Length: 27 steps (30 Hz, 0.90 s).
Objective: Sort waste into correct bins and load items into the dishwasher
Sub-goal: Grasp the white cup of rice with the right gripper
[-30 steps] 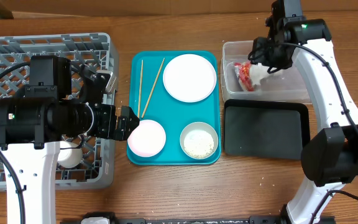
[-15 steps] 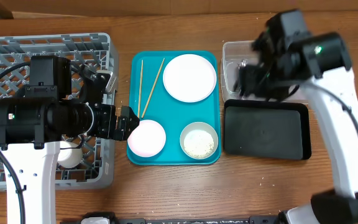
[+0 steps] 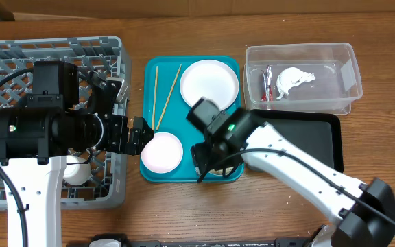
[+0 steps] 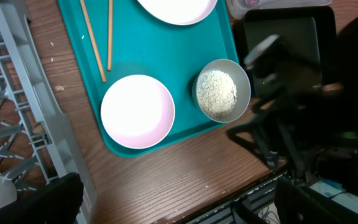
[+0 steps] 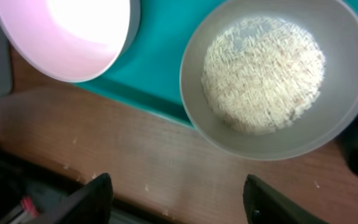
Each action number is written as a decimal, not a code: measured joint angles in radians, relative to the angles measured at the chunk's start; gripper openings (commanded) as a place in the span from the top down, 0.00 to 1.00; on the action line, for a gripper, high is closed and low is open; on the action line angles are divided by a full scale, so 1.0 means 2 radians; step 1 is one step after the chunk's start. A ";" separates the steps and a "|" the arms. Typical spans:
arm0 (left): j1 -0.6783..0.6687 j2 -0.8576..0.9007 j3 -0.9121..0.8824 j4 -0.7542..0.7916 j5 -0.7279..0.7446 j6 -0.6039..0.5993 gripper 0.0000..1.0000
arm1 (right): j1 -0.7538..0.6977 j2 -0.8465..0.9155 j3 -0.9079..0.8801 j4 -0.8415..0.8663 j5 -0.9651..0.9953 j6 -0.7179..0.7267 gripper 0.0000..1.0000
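Right end effector (image 5: 179, 199) poised at rice-filled grey-green bowl (image 5: 344, 106)

Its fingers spread wide and empty, it hovers with the bowl just ahead on the teal tray (image 5: 160, 65). The step appears to be clearing the rice (image 5: 263, 74). Next, it must pinch the rim and lift level. The left end effector (image 3: 137, 134) hangs open.

A brown wooden tabletop (image 3: 184, 206) carries four things: a grey dish rack (image 3: 53, 42) at the left, a teal serving tray (image 3: 173, 120) in the middle, a clear tub (image 3: 300, 46) at the far right, and a black tray (image 3: 314, 134) just nearer than the tub.
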 measured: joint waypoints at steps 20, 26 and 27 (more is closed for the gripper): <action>0.000 0.000 0.000 0.000 0.000 0.000 0.00 | -0.019 0.012 -0.106 0.207 0.002 0.012 0.65; 0.000 0.000 0.000 0.000 0.000 0.000 0.00 | -0.019 0.047 -0.106 0.228 -0.002 0.021 0.73; 0.000 0.000 0.000 0.000 0.000 0.000 0.00 | -0.019 0.054 -0.106 0.229 -0.003 0.024 0.78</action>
